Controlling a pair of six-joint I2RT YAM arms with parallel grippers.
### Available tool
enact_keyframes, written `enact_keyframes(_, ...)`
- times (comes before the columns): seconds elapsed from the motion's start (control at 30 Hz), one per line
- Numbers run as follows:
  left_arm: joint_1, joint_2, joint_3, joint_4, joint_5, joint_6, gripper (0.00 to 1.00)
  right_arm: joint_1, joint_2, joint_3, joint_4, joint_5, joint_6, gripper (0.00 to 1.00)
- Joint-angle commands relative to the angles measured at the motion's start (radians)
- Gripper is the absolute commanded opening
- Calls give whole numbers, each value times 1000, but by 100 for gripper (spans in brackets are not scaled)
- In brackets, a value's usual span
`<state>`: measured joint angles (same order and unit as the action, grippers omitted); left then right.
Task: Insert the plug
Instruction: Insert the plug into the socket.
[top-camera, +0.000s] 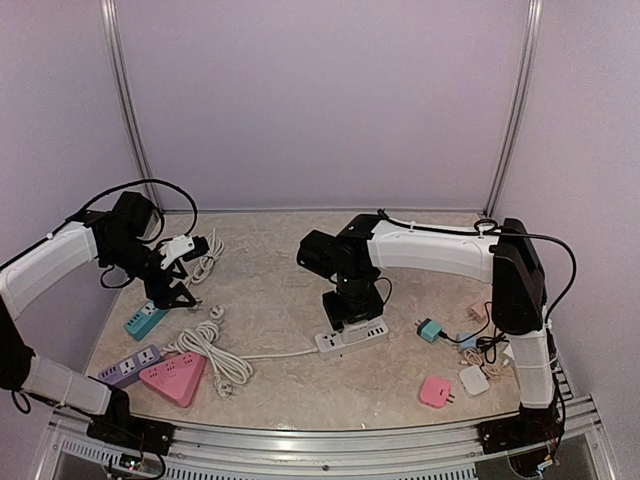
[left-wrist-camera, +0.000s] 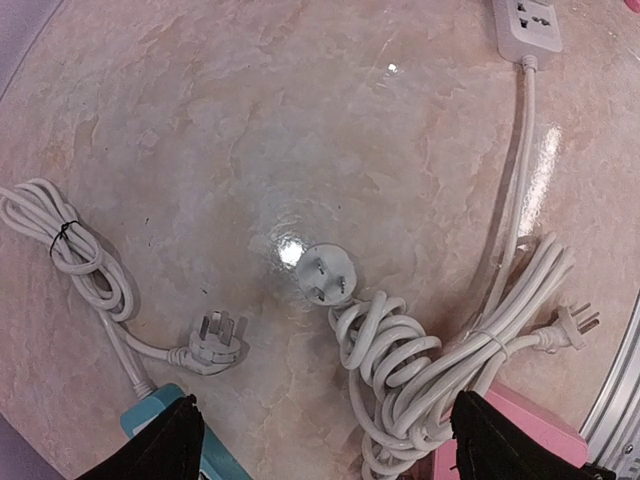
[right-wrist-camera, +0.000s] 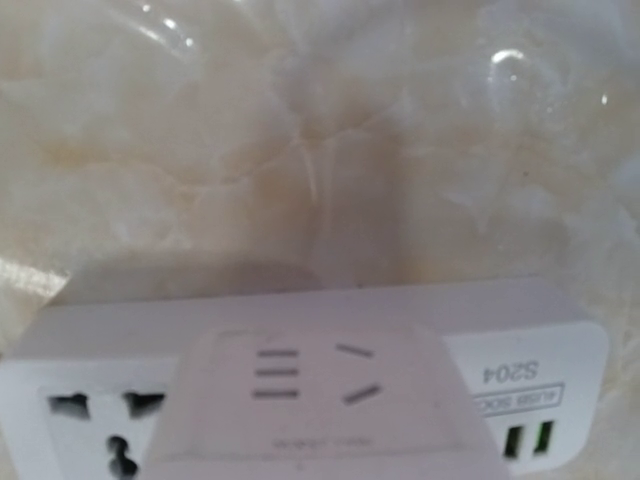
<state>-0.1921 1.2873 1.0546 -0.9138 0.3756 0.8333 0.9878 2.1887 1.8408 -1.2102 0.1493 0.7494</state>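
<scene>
Directly over the white rectangular power strip (top-camera: 352, 340), the right gripper (top-camera: 350, 312) seemingly presses a white square plug (right-wrist-camera: 310, 400) home, its fingers' state hidden; the left gripper (left-wrist-camera: 325, 450), left of the strip, waits wide open and empty.

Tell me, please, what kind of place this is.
Probably a robot test booth in a laboratory. Plain lilac wall panels in metal frames enclose a marble-patterned table, and power strips, such as the white power strip, lie on it as practice items.

power strip (right-wrist-camera: 520, 350) blurred, cut off below
</scene>
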Motion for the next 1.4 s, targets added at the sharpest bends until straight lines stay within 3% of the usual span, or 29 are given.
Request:
enact_keyframes(0.0, 17, -7, 8, -8, -6, -8, 83, -17, 358, -187, -155, -55, -8, 0)
enact_keyframes(0.23, 18, -6, 2, -6, 4, -10, 83, -15, 362, -208, -127, -70, -15, 0)
enact_keyframes(0.27, 17, -8, -1, -5, 1, -10, 84, -15, 345, -206, -129, -64, -13, 5)
enact_keyframes(0.37, 17, -9, -8, -2, 3, -10, 83, -15, 279, -161, -153, -45, -5, 39)
enact_keyframes(0.43, 17, -11, -9, 1, 7, -15, 83, -15, 238, -113, -169, -28, 6, 51)
enact_keyframes(0.67, 17, -16, -7, 1, 8, -13, 83, -6, 143, 83, -275, 70, 37, 65)
enact_keyframes(0.77, 17, -16, -6, 1, 8, -12, 84, -3, 122, 103, -273, 63, 25, 78)
enact_keyframes(0.87, 17, -17, -5, 2, 7, -13, 84, -1, 109, 96, -264, 58, 20, 81)
enact_keyframes(0.93, 17, -17, -5, -1, 8, -13, 84, 3, 101, 111, -263, 57, 19, 97)
enact_keyframes(1.2, 19, -14, -1, -3, 6, -11, 84, 13, 44, 263, -267, 72, -33, 100)
enact_keyframes(1.37, 19, -14, -2, -4, 4, -11, 84, 22, -102, 224, -161, 48, -77, 98)
